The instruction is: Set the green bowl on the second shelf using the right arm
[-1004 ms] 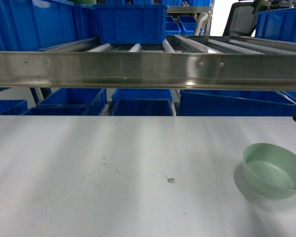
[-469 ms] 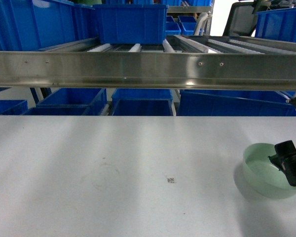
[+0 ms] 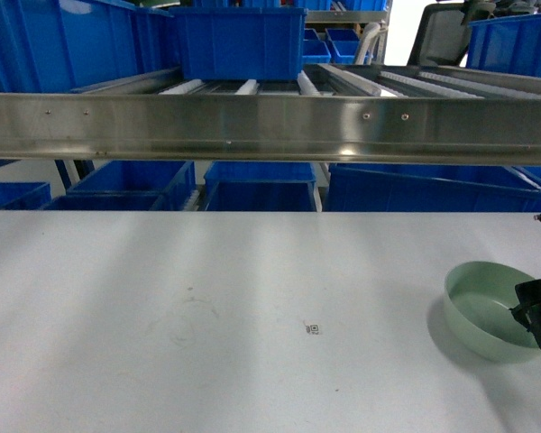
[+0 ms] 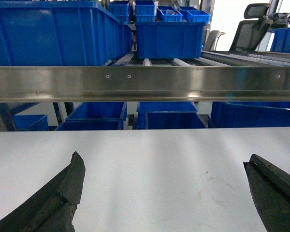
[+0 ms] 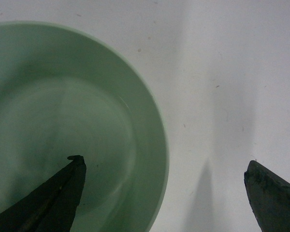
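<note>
Head view, white tabletop (image 3: 207,298), steel shelf (image 3: 252,126), blue crates (image 3: 239,41)

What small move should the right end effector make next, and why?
Probably close on the bowl rim. The right end effector is open and straddles the rim: one finger is over the inside, the other over the table outside. If the fingers are not yet low enough, lower a little first.

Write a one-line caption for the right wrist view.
Open right gripper straddles the rim of the small pale mint-green bowl on the white tabletop.
</note>
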Motion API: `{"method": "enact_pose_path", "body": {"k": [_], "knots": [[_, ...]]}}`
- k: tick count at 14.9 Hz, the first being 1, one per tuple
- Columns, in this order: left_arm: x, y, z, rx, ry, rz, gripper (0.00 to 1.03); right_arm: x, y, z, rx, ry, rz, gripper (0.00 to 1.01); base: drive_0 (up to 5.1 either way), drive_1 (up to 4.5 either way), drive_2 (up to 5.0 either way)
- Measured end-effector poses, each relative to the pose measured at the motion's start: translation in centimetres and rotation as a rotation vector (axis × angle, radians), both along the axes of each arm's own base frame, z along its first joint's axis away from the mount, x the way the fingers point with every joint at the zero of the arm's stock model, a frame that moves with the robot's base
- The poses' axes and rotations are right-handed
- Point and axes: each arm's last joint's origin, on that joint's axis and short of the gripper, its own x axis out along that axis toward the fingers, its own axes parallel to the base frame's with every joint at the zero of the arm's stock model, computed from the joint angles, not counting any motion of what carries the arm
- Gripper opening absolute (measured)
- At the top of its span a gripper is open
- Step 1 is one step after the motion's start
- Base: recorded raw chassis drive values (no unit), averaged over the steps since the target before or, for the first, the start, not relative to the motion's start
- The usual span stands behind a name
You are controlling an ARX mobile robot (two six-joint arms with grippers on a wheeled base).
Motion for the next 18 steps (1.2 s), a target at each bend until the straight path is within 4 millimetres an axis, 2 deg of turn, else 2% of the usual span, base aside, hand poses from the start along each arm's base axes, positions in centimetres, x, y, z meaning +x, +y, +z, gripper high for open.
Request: {"method": "enact_pose_path", "body": {"k": [2,9,11,15,18], "knots": [[0.0,0.0,0.0,0.0,0.0,0.0,0.98,0.2,0.1,-0.3,0.014,0.006,-0.01,0.95,0.0,0.0,0.0],[0.0,0.0,0.0,0.0,0.0,0.0,0.98,0.2,1.5,-1.3,0.017,0.027,0.0,0.2,0.0,0.0,0.0],[0.0,0.0,0.0,0.0,0.0,0.0,0.98,0.3,1.8,-1.1,0.038,0.004,0.0,0.02,0.0,0.0,0.0],[0.0,0.0,0.0,0.0,0.0,0.0,0.98,-0.7,1.7,-1.0,0.042,-0.056,-0.014,0.02,0.0,0.0,0.0],[0.0,0.0,0.0,0.0,0.0,0.0,0.98,-3.6,1.1,1.0,0.05,-0.189,-0.027,0.02,0.0,0.0,0.0]]}}
